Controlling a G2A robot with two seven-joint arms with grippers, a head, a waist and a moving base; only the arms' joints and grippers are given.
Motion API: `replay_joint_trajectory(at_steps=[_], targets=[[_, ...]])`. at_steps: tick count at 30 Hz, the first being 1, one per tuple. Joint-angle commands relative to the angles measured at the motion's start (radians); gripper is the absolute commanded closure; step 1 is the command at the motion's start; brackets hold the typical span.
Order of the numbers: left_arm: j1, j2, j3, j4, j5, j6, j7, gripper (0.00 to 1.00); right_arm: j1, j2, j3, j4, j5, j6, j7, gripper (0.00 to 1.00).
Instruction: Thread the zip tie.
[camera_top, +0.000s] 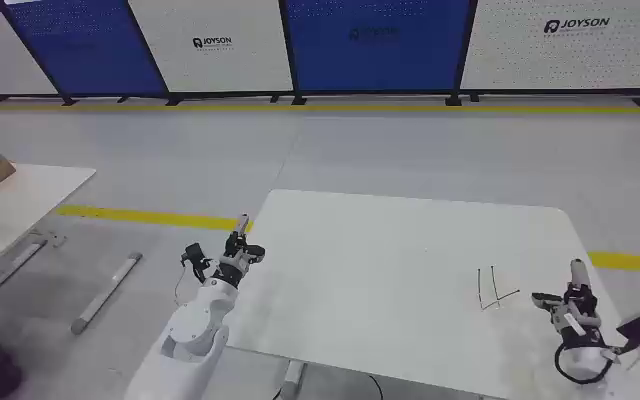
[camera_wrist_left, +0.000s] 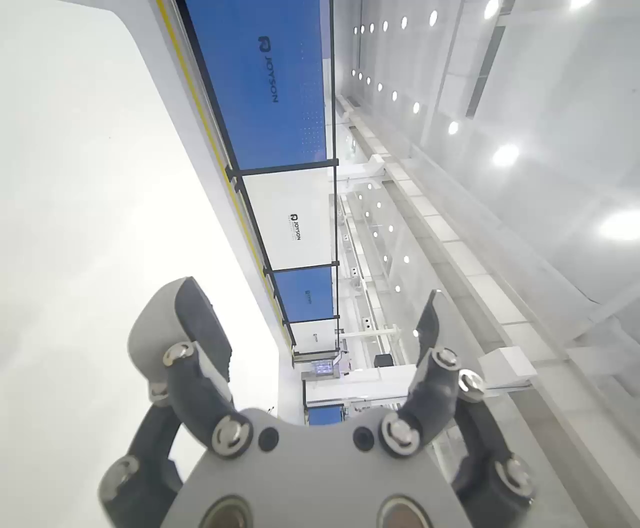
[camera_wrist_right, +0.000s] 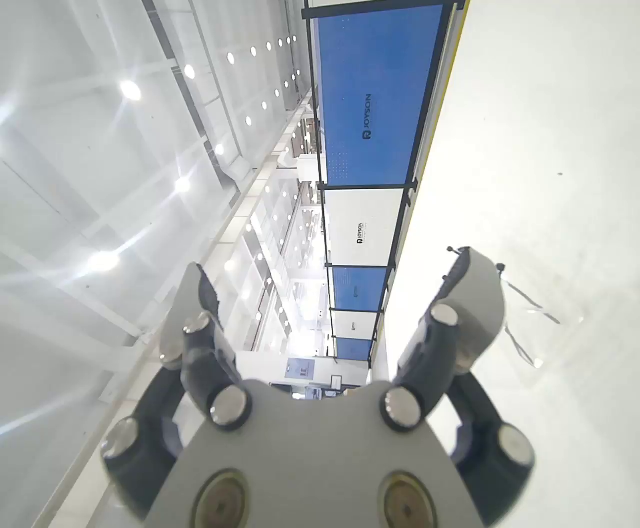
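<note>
Zip tie (camera_top: 495, 288) flat on worktop (camera_top: 400, 250), close to worktop's right edge and nearer its front edge than its back. Thin dark strands, bent and crossing; can't tell if one piece or two. Lying loose, gripped by nothing.

Right claw (camera_wrist_right: 332, 262) at worktop's front right corner, near the zip tie but apart from it in top view. Released: fingers spread wide, nothing between them. In right wrist view, pale strands on the worktop surface just past one finger.

Left claw (camera_wrist_left: 310, 290) at worktop's left edge, well apart from the zip tie. Also released, fingers spread, empty.

Past worktop's back edge: grey floor (camera_top: 450, 150), yellow line (camera_top: 300, 107), then a row of blue and white partition panels (camera_top: 380, 45). Off worktop's left side: grey tube (camera_top: 105, 292) lying on the floor, corner of a second table (camera_top: 40, 195) beyond it.
</note>
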Motion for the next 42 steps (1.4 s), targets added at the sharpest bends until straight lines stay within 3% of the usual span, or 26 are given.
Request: replay_joint_trajectory(at_steps=[1, 4, 7, 15, 20, 33, 35, 39, 42], targets=[[0.0, 0.0, 0.0, 0.0, 0.0, 0.0, 0.0, 0.0, 0.001, 0.0, 0.002, 0.001, -0.008, -0.001, -0.004, 0.0], [0.0, 0.0, 0.0, 0.0, 0.0, 0.0, 0.0, 0.0, -0.001, -0.001, -0.005, -0.001, -0.045, -0.005, -0.006, 0.0], [0.0, 0.0, 0.0, 0.0, 0.0, 0.0, 0.0, 0.0, -0.006, 0.002, 0.014, -0.011, -0.044, 0.006, 0.067, 0.0], [0.0, 0.0, 0.0, 0.0, 0.0, 0.0, 0.0, 0.0, 0.005, 0.036, 0.192, -0.048, -0.029, 0.088, 0.465, 0.0], [0.0, 0.0, 0.0, 0.0, 0.0, 0.0, 0.0, 0.0, 0.079, 0.069, 0.265, -0.025, -0.112, 0.152, 0.755, 0.0], [0.0, 0.0, 0.0, 0.0, 0.0, 0.0, 0.0, 0.0, 0.079, 0.069, 0.265, -0.025, -0.112, 0.152, 0.755, 0.0], [0.0, 0.0, 0.0, 0.0, 0.0, 0.0, 0.0, 0.0, 0.088, 0.072, 0.255, -0.035, -0.094, 0.147, 0.834, 0.0], [0.0, 0.0, 0.0, 0.0, 0.0, 0.0, 0.0, 0.0, 0.213, 0.101, 0.309, 0.063, -0.059, 0.172, 1.1, 0.0], [0.0, 0.0, 0.0, 0.0, 0.0, 0.0, 0.0, 0.0, 0.306, 0.12, 0.305, 0.111, -0.091, 0.206, 1.219, 0.0]])
